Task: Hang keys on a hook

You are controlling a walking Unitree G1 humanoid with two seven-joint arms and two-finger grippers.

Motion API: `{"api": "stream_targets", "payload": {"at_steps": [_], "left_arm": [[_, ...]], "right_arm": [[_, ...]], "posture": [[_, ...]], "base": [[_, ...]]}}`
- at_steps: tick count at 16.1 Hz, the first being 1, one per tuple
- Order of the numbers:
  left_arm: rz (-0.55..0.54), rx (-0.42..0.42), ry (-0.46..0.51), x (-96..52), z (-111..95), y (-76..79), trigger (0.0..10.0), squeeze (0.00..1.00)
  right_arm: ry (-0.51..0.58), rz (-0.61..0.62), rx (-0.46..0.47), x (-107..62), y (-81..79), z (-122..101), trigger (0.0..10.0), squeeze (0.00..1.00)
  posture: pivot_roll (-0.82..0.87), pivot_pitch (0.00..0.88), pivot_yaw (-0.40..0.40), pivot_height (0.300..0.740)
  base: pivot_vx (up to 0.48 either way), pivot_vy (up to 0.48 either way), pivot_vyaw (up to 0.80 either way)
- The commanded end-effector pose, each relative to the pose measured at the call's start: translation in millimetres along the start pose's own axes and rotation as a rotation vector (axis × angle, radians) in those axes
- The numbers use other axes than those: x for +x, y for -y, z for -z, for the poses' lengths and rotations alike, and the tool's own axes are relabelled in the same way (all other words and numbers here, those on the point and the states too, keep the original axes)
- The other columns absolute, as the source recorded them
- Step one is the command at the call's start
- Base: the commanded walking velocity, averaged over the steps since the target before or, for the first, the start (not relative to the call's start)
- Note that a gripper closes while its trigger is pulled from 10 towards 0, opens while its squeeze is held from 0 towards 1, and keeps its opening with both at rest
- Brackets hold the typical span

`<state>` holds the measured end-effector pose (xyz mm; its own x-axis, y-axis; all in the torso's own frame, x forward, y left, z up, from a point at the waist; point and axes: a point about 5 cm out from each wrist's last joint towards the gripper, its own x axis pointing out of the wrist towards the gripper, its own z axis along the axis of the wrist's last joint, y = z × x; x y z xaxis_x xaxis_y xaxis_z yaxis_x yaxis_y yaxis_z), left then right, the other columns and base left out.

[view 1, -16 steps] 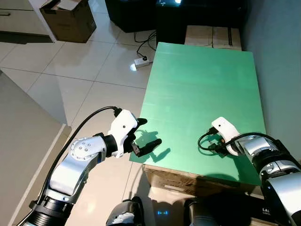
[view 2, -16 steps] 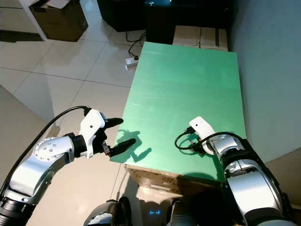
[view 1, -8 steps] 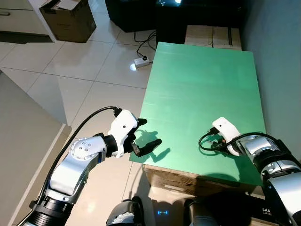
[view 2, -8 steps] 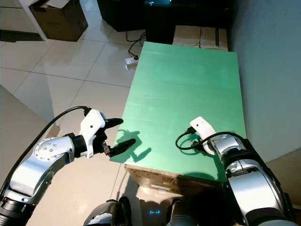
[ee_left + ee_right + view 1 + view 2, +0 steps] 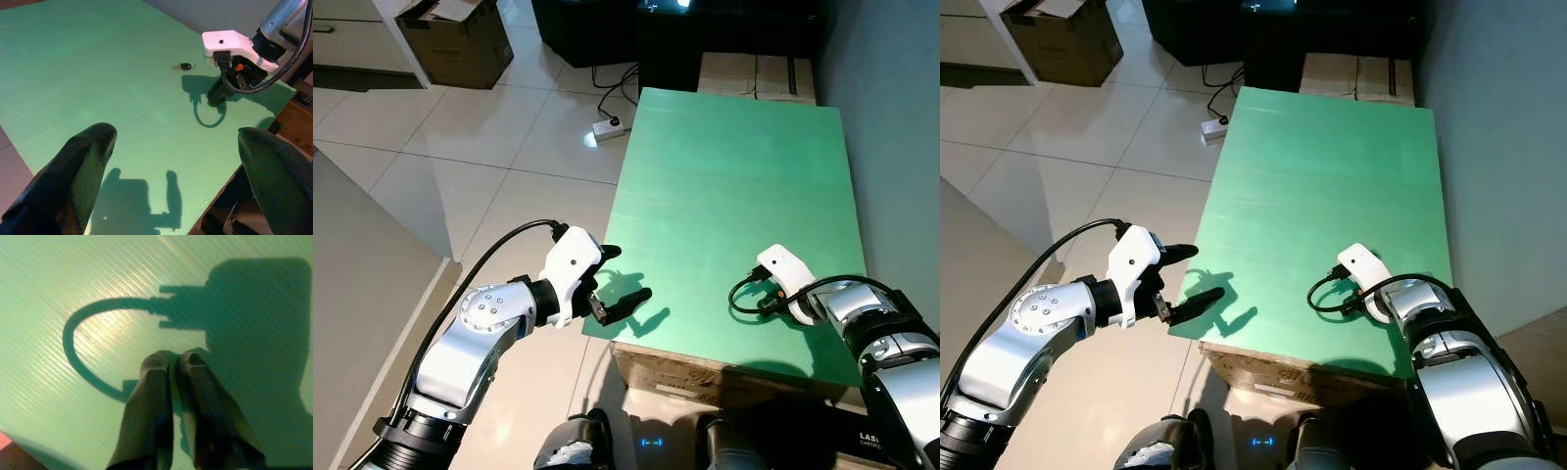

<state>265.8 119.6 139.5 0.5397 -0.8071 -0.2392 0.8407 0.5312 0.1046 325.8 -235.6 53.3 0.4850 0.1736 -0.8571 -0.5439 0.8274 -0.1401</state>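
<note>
Fingers of my right gripper (image 5: 176, 363) are pressed together, tips down on the green table (image 5: 734, 166), grasping nothing. My left gripper (image 5: 625, 279) hovers spread wide at the near edge. The keys (image 5: 186, 66) lie past my right wrist, toward twelve o'clock. I should lift, spread, then close squarely over them. Partly readable writing: "LAS" on the black box.

The green table top (image 5: 734, 166) lies bare across its far and middle parts. Near its front edge stand the right gripper (image 5: 218, 93), fingers pressed together on the surface, a small key (image 5: 186, 66) just beyond it, and the wide-spread left gripper (image 5: 625, 281) at the front left corner.
</note>
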Motion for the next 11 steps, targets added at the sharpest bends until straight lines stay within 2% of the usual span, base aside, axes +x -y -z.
{"api": "stream_targets", "payload": {"at_steps": [1, 3, 5, 8, 9, 10, 11], "left_arm": [[0.013, 0.002, -0.013, -0.2, 4.3, 2.8, 10.0, 0.00], [0.010, 0.000, -0.015, 1.3, 7.1, 2.0, 10.0, 0.00], [0.002, -0.001, -0.012, 2.1, 6.2, 1.5, 10.0, 0.00], [-0.009, 0.005, -0.002, 3.0, 6.1, 0.6, 10.0, 0.00], [-0.031, 0.020, 0.015, 4.5, 3.3, -1.2, 10.0, 0.00], [-0.042, 0.025, 0.023, 5.2, 2.1, -2.0, 10.0, 0.00], [-0.076, 0.034, 0.036, 6.8, -0.2, -4.7, 10.0, 0.00]], "right_arm": [[-0.009, -0.013, 0.014, -0.7, 0.7, 1.8, 0.0, 0.00], [0.044, -0.024, 0.023, -3.9, 3.2, -5.6, 0.0, 0.00], [0.149, -0.068, 0.046, -8.2, 2.7, -20.2, 0.0, 0.00], [0.247, -0.077, 0.017, -10.7, -1.2, -30.2, 0.0, 0.00], [0.330, -0.005, -0.026, -14.5, 1.8, -36.6, 2.5, 0.00], [0.363, 0.031, -0.047, -16.6, 3.5, -38.9, 10.0, 0.00], [0.409, 0.113, -0.044, -19.6, 8.2, -41.7, 10.0, 0.00]], "posture": [[-0.09, 0.217, 0.091, 0.740], [-0.09, 0.219, 0.087, 0.740], [-0.09, 0.217, 0.085, 0.740], [-0.09, 0.213, 0.088, 0.740], [-0.09, 0.212, 0.089, 0.740], [-0.09, 0.212, 0.089, 0.740], [-0.10, 0.207, 0.085, 0.740]], "base": [[0.000, 0.000, 0.00], [0.000, 0.000, 0.00], [0.000, 0.000, 0.00], [0.000, 0.000, 0.00], [0.000, 0.000, 0.00], [0.000, 0.000, 0.00], [0.000, 0.000, 0.00]]}}
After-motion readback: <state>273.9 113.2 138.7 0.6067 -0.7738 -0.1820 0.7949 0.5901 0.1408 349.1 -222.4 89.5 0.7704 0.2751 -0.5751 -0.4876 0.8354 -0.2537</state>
